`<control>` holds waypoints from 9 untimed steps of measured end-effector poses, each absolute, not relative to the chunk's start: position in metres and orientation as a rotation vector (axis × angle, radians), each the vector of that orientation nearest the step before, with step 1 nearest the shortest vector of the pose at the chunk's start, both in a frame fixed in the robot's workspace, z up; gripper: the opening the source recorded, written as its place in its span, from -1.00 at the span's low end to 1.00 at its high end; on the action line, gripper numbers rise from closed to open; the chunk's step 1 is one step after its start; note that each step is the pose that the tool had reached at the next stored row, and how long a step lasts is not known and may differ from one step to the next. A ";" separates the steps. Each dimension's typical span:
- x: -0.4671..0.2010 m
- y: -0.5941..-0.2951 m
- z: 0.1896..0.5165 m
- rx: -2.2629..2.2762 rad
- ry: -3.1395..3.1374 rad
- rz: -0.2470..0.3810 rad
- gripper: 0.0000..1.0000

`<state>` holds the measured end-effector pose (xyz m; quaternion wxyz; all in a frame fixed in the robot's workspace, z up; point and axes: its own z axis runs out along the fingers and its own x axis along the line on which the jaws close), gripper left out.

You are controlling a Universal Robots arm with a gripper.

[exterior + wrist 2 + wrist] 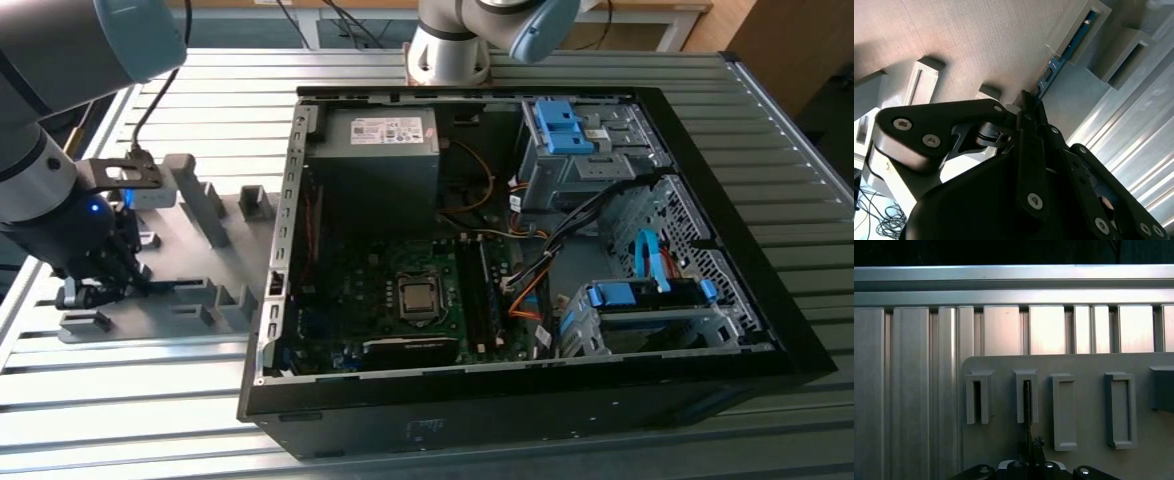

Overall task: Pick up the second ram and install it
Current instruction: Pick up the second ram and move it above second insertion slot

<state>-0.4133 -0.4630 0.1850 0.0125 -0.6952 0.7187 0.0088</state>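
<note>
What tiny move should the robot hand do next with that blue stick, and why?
Probably a slow, straight lift. In the second wrist view the gripper looks shut on the second ram, whose far end sits in a grey holder block; pulling sideways could jam or bend it.

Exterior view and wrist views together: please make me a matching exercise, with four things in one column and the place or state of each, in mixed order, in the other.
Things:
1. second ram
2. gripper
3. computer case
4. table

Place or state:
A. lies on its side, open
B. bare slatted metal
C. sits edgewise in the slot of a grey block
D. low over the holder plate, at the stick

Pairs: 1-C, 2-D, 3-A, 4-B
</note>
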 end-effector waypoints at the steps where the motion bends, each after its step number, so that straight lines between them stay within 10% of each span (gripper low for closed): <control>1: -0.413 -0.463 0.185 -2.167 2.240 0.027 -0.69; 9: -0.413 -0.463 0.185 -2.167 2.240 0.027 -0.72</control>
